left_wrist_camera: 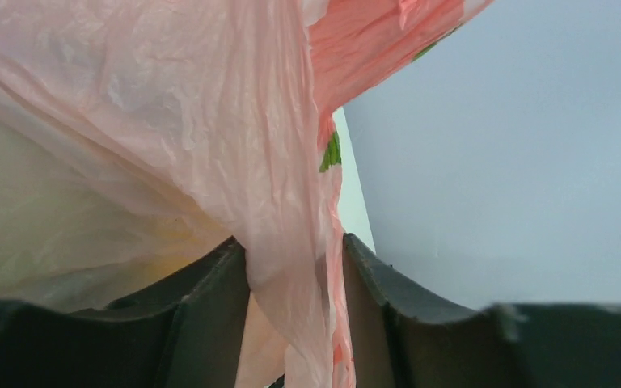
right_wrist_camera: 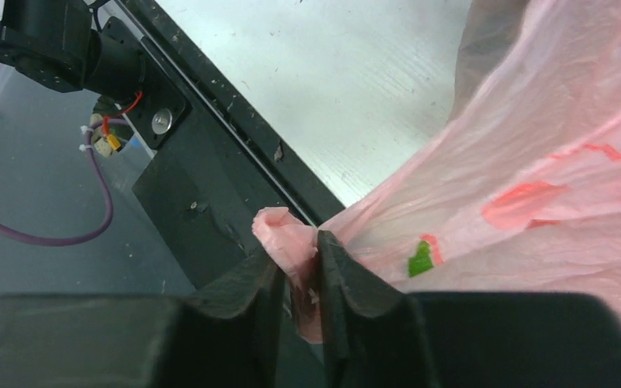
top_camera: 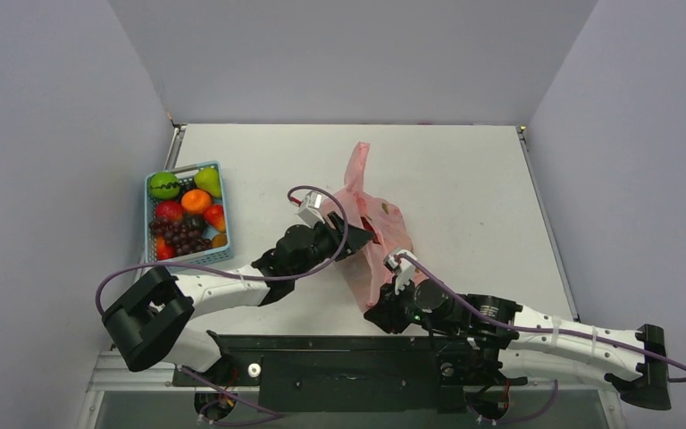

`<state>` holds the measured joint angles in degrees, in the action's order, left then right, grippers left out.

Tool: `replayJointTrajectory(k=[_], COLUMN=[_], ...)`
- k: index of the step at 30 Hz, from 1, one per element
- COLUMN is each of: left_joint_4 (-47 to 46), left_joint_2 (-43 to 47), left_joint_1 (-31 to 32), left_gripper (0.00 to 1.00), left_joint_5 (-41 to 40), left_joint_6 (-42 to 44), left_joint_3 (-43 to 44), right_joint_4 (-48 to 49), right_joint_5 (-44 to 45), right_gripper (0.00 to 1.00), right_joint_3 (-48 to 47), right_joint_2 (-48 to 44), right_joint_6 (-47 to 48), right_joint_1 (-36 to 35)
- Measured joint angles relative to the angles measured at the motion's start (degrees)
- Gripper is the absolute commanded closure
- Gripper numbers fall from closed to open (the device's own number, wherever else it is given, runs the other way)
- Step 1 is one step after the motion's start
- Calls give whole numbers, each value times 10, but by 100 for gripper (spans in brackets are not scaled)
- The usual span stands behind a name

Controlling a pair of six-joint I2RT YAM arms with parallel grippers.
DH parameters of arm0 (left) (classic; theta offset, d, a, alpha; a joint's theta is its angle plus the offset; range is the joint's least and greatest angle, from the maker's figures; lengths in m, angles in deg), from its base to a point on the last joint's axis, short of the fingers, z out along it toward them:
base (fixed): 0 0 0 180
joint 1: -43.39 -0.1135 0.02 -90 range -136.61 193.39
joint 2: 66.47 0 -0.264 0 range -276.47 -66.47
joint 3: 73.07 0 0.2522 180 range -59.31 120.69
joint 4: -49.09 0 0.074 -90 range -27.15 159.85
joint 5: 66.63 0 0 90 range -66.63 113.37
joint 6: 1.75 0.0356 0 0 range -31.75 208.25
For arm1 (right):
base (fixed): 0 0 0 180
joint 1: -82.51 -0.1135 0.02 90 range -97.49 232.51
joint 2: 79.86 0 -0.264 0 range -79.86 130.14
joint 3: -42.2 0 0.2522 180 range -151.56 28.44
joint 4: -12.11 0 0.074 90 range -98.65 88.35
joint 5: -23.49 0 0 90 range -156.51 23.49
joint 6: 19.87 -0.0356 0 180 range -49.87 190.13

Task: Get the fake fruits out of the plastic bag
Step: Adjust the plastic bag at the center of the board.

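Note:
The pink plastic bag point(top_camera: 371, 223) lies in the middle of the table, one handle pointing to the far side. My left gripper point(top_camera: 357, 239) is closing on a fold of the bag point(left_wrist_camera: 291, 202) at its left side. My right gripper point(top_camera: 391, 279) is shut on a bunched corner of the bag point(right_wrist_camera: 287, 238) near the table's front edge. A yellowish shape point(left_wrist_camera: 73, 234) shows faintly through the plastic in the left wrist view. The fake fruits inside the bag are otherwise hidden.
A light-blue slatted basket point(top_camera: 154, 183) stands at the left with several fruits, among them a green ball with a dark zigzag point(top_camera: 164, 185) and dark grapes point(top_camera: 181, 237). The black mounting rail point(top_camera: 348, 357) runs along the near edge.

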<state>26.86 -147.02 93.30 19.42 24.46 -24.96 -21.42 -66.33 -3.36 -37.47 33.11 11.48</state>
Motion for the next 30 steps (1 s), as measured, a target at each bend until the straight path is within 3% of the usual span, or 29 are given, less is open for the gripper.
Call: replayJointTrajectory(k=[1, 2, 4, 8, 12, 16, 21, 25, 30], left_joint_4=[-6, -9, -10, -6, 5, 30, 45, 47, 48], left_joint_2=[-1, -2, -2, -3, -1, 13, 26, 26, 26], left_joint_1=[0, 0, 0, -1, -1, -1, -1, -1, -1], left_gripper=[67, 78, 96, 100, 100, 100, 100, 100, 100], left_joint_5=[2, 2, 2, 3, 3, 3, 3, 3, 0], left_joint_6=[3, 5, 12, 24, 31, 38, 45, 45, 45], left_joint_3=[0, 0, 0, 0, 0, 0, 0, 0, 0], right_joint_4=[0, 0, -3, -75, -175, -236, -290, -297, -274], right_joint_5=[3, 8, 25, 111, 237, 327, 393, 397, 391], right_gripper=[69, 64, 45, 35, 30, 30, 36, 38, 49], right_joint_3=[0, 0, 0, -28, -134, -250, -357, -377, -377], right_joint_2=[0, -1, -2, 0, 36, 87, 190, 274, 352], right_joint_6=[-3, -5, -13, -31, -41, -17, 37, 85, 124], right_joint_1=[-1, -2, -3, -4, -3, 14, 82, 95, 95])
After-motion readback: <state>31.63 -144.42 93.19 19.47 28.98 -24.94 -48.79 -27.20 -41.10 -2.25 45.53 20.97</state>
